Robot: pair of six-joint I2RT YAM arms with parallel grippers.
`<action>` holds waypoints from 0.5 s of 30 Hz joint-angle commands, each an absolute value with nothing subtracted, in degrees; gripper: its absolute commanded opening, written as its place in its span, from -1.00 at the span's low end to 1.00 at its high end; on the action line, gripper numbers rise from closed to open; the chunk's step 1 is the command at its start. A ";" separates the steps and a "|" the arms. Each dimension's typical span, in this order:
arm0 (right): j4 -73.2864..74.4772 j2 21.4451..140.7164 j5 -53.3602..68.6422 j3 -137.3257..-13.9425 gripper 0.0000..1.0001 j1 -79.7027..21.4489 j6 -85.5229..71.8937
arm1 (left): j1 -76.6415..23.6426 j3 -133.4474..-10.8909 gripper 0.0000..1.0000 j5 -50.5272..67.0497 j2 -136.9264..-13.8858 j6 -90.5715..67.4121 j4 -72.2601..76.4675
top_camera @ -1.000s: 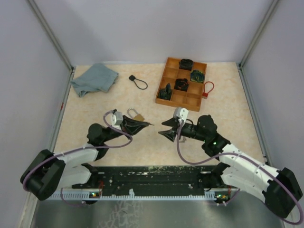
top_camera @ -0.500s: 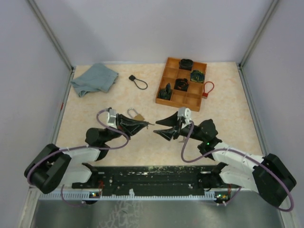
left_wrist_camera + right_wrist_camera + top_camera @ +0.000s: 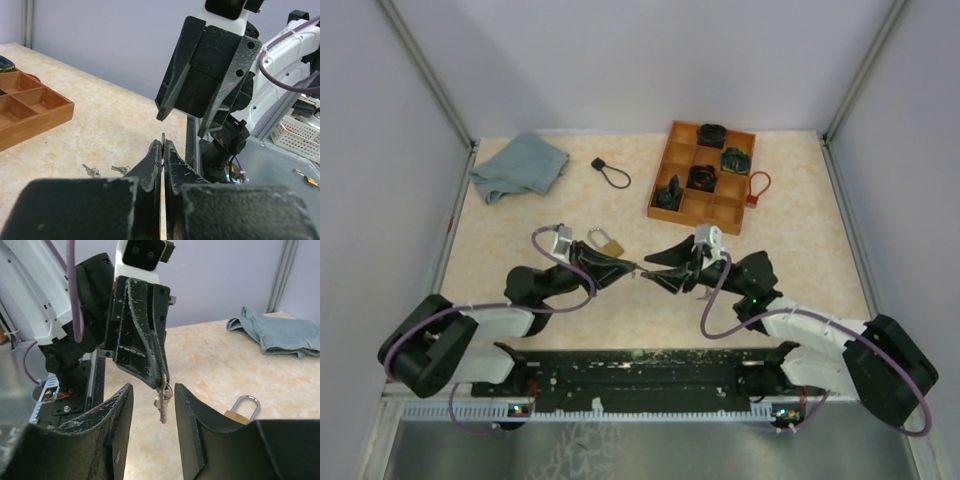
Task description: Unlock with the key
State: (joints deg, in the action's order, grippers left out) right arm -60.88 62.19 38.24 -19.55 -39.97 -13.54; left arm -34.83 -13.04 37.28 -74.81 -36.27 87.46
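The tray [image 3: 725, 213] holds dark parts [image 3: 701, 177] in four compartments. The left gripper [image 3: 161, 381] pinches the key [image 3: 161, 411]; the right gripper [image 3: 652, 269] has its jaws apart, either side of it.

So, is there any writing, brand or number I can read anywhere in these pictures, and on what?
No text can be read in any view.
Padlock: too small to tell whether it carries any marking.
Keys: no legible stamp.
Tray and cloth: no labels visible.
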 commanded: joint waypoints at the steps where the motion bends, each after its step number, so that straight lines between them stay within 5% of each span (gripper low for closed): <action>1: -62.67 63.50 36.59 -21.01 -0.22 -39.94 -13.33 | -34.75 -14.11 -1.00 39.02 -73.42 -37.43 102.48; 15: -62.56 66.84 42.23 -22.84 -0.56 -39.90 -14.50 | -34.81 -13.91 -1.00 39.46 -72.51 -37.34 102.48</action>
